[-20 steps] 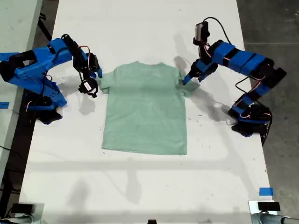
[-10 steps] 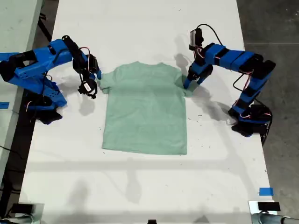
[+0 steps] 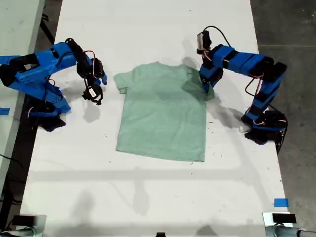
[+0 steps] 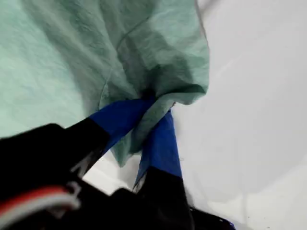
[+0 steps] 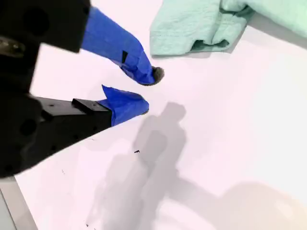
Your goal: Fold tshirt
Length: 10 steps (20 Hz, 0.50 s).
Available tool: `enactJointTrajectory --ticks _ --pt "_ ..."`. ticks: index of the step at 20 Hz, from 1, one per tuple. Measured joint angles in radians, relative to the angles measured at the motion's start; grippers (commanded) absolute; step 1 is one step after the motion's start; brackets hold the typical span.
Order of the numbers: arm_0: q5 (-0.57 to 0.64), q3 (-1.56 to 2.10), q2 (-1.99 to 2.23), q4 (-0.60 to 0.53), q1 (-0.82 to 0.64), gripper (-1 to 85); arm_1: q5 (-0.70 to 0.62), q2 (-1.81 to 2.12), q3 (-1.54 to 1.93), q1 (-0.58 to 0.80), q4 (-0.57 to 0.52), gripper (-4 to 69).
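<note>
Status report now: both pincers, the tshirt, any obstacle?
First pincer shut on tshirt sleeve, at exterior view's right. Second pincer open, empty, just off the other sleeve. Tshirt lies flat, unfolded. Nothing in the way on table.

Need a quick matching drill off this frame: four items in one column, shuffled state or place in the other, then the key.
Column 1
1. my first end effector
2. my second end effector
3. tshirt
4. strip of blue tape

Column 2
A. lies mostly flat on the white table, one sleeve bunched
B. open, above bare table beside a sleeve
C. stuck near the table's corner at the exterior view's lower right
D. shut on a pinch of green cloth

Pairs: 1-D, 2-B, 3-A, 4-C
</note>
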Motion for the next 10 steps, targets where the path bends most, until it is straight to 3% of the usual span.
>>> enactJointTrajectory --ticks 6,10 --pt "0.008 0.009 0.000 -0.008 0.000 7.3 0.008 0.049 -0.250 -0.075 0.225 -1.8" --pt "0.008 0.009 0.000 -0.008 0.000 7.3 0.049 0.051 -0.390 -0.146 0.258 -1.8"
